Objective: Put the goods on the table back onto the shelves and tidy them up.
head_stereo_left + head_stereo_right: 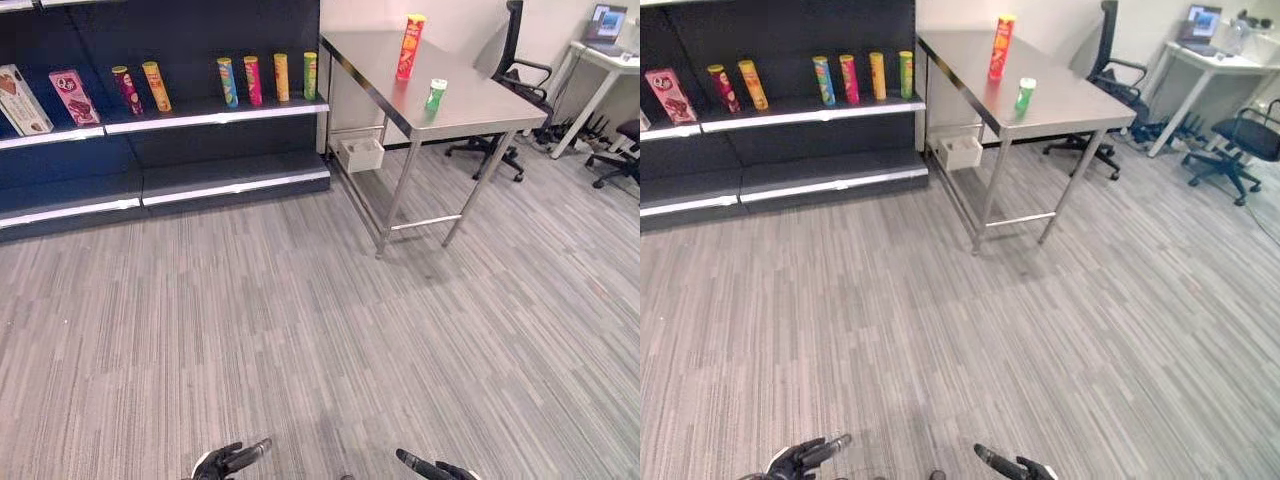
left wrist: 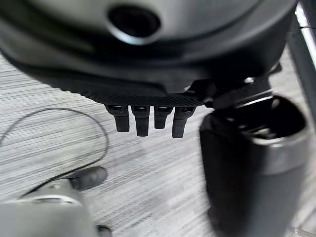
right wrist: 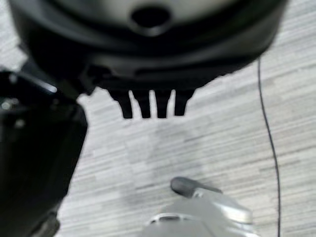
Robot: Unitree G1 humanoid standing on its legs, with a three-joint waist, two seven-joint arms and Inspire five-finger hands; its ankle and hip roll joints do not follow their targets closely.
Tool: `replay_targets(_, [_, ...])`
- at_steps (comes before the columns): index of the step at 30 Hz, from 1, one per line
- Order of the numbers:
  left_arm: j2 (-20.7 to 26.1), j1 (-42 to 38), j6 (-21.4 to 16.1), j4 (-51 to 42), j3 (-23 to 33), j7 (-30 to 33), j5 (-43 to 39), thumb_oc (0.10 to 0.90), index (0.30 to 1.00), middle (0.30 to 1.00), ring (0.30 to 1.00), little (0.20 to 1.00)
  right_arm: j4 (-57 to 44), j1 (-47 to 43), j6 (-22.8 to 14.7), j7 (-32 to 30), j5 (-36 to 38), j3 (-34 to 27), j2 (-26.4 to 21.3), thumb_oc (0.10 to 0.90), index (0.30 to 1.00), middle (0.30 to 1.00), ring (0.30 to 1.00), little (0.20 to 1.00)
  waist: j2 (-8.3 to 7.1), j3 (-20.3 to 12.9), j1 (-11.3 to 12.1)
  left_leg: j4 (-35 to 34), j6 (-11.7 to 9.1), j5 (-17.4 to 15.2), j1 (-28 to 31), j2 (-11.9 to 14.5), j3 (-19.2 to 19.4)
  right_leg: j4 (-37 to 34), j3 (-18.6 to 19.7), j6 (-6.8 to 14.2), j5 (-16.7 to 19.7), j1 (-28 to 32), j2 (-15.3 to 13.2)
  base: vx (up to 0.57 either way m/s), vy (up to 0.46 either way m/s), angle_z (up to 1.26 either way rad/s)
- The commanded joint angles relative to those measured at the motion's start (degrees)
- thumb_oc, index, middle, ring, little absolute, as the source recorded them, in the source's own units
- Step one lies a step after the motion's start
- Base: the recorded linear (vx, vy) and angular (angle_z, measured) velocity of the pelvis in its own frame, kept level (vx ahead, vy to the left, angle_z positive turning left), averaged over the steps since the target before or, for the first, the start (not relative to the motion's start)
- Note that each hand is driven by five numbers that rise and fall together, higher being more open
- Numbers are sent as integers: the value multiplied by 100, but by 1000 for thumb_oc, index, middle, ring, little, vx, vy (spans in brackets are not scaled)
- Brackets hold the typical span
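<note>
**Two cans on the table, both hands empty**

Both hands are held low over the carpet (image 1: 300, 330). The left hand (image 1: 230, 460) and the right hand (image 1: 435, 467) are seen with fingers straight and clear of the thumb, nothing gripped. Two cans are standing upright on the steel table (image 1: 470, 100), well apart from the hands: a tall red can (image 1: 410, 46) farther back and a short green can (image 1: 436, 95) nearer the front edge. Six more cans (image 1: 252, 80) are lined upright on the shelf (image 1: 200, 118) beside the table, with two boxes (image 1: 74, 97) toward its left end. Their print is too small to be read. One white bin (image 1: 362, 154) is set under the table; its contents cannot be made out.
</note>
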Motion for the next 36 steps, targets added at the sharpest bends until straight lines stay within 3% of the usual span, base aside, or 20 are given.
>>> replay_targets(1, [143, -237, -288, -107, 2, -47, -90, 800, 900, 900, 900, 900, -186, -198, -171, -67, -60, 119, -385, 800, 900, 900, 900, 900, -115, 38, -74, -342, -538, 131, 40, 378, -141, -359, 77, 820, 38, 241, -430, 0, 0, 0])
replay_targets(24, [125, -386, -262, -19, 19, 116, -194, 800, 900, 900, 900, 900, -37, -229, -120, -66, -66, 213, -392, 800, 900, 900, 900, 900, -106, 89, -83, -103, -565, 30, 81, 419, -201, -359, 135, 689, -84, 354, -331, 18, -26, 0])
replay_targets(32, [149, -513, -252, -75, -37, 122, -359, 800, 900, 900, 900, 900, -67, -347, -141, -93, 48, 236, -468, 800, 900, 900, 900, 900, -193, 352, -50, 1340, -659, -282, -687, 503, -375, -278, 150, 508, -177, 300, -275, 14, -88, -9])
replay_targets(36, [135, -586, -251, -126, -143, 155, -406, 800, 900, 900, 900, 900, -168, -369, -153, -142, 122, 173, -552, 800, 900, 900, 900, 900, -214, 588, -34, 2803, -756, 296, -1647, 635, -564, -160, 55, 315, -303, 356, -219, 36, -93, 15])
